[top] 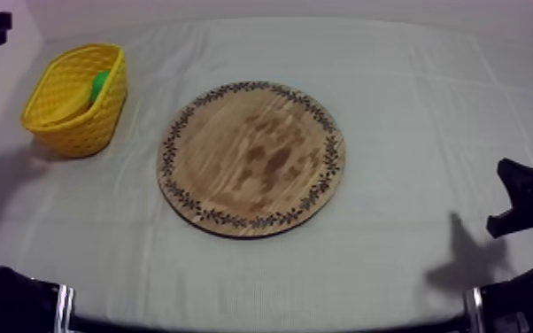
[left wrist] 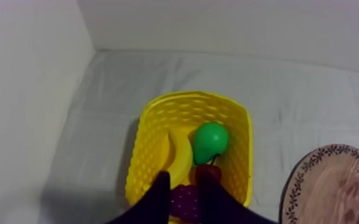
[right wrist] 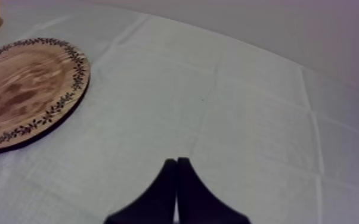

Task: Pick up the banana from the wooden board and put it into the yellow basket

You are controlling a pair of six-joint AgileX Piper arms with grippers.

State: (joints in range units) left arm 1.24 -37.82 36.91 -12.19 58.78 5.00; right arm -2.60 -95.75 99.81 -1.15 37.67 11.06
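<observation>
so the left gripper hangs high up, off to the side of the yellow basket, black fingers spread apart with nothing clamped between them. The banana lies in the basket alongside a green pear. A small red fruit sits just under the pear, and a bunch of grapes peeks out between the fingers. The wooden board, patterned rim and all, lies beside the basket on the grey-white cloth, not touching it

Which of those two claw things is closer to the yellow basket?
Left. The left gripper hangs partly open, high up and off to the side of the yellow basket with the banana inside. The right gripper is on the far side of the wooden board, over the cloth.
</observation>
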